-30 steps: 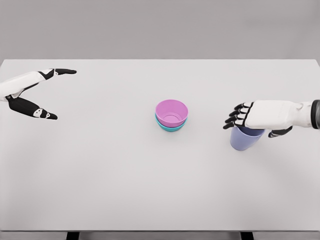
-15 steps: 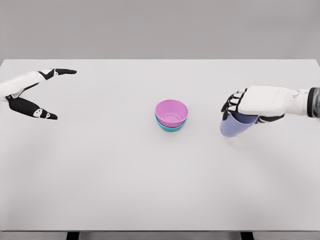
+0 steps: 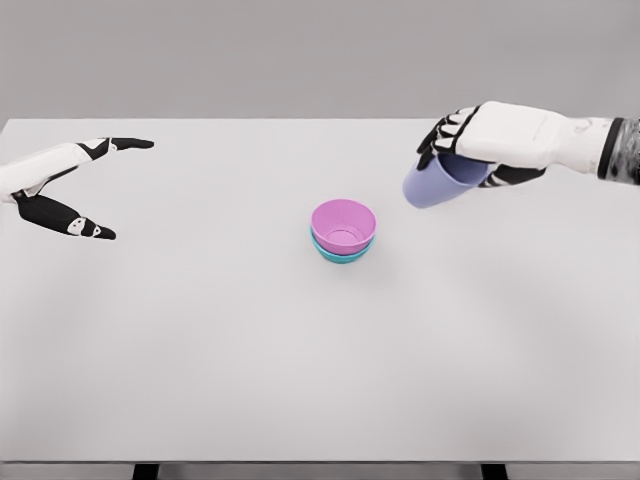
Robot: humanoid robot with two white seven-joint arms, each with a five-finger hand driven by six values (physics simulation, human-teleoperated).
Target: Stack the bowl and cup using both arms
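Right hand (image 3: 490, 140): fingers (image 3: 440, 135) curled over the rim of the cup (image 3: 435, 180), gripping it from above. Cup is off the table (image 3: 200, 330), tilted, base pointing down-left toward the bowls.

Bowls: pink bowl (image 3: 343, 222) nested in teal bowl (image 3: 340, 254), mid-table, upright, mouth up. They sit down-left of the cup, near but clearly apart.

Key relation: cup's long axis leans toward the stack instead of standing vertical. My read: it needs to travel down-left and level out so the base drops into the pink bowl. Risk is clipping the rim if it goes in tilted.

Right hand is much nearer the bowls. Left hand (image 3: 65, 185) is far left of them, well apart, thumb and fingers spread wide, holding nothing.

No labels or writing visible on anything.
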